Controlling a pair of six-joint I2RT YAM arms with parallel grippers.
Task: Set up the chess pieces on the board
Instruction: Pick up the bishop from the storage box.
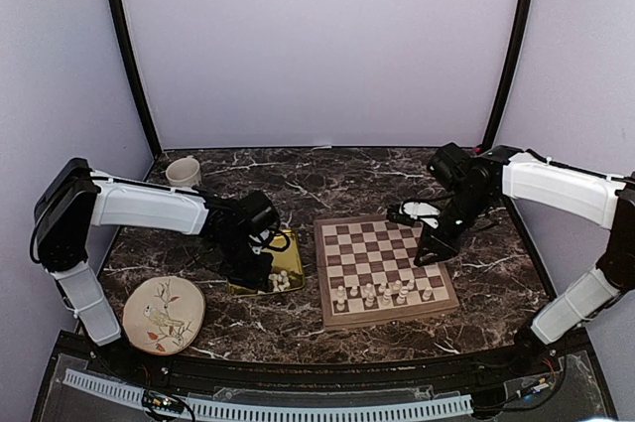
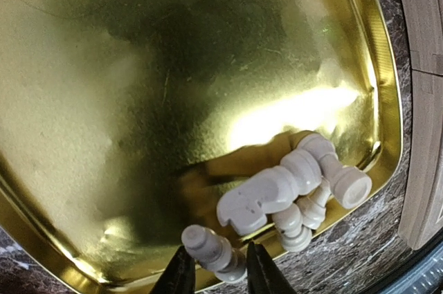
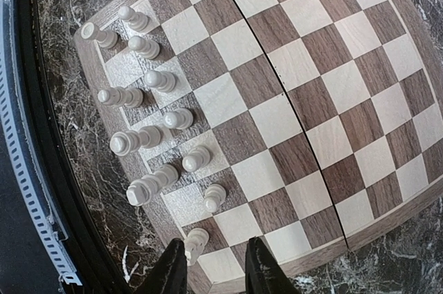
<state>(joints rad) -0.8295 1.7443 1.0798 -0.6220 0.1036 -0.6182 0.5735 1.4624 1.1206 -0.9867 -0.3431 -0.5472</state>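
One chess piece (image 2: 211,247) at tray rim (image 2: 392,124) inside narrow left gripper (image 2: 220,277), hold unclear; right gripper (image 3: 214,273) ajar, empty.

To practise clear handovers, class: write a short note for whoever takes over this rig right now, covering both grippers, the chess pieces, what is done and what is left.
Left gripper: low over the gold tray, fingers either side of a lying piece; whether it is gripped is unclear.
Right gripper: open and empty, over the near edge of the board, beside a standing piece.
Done: about eleven pieces stand in the two near rows.
Left: a few more pieces lie in the tray; they likely go on the vacant squares in those rows.
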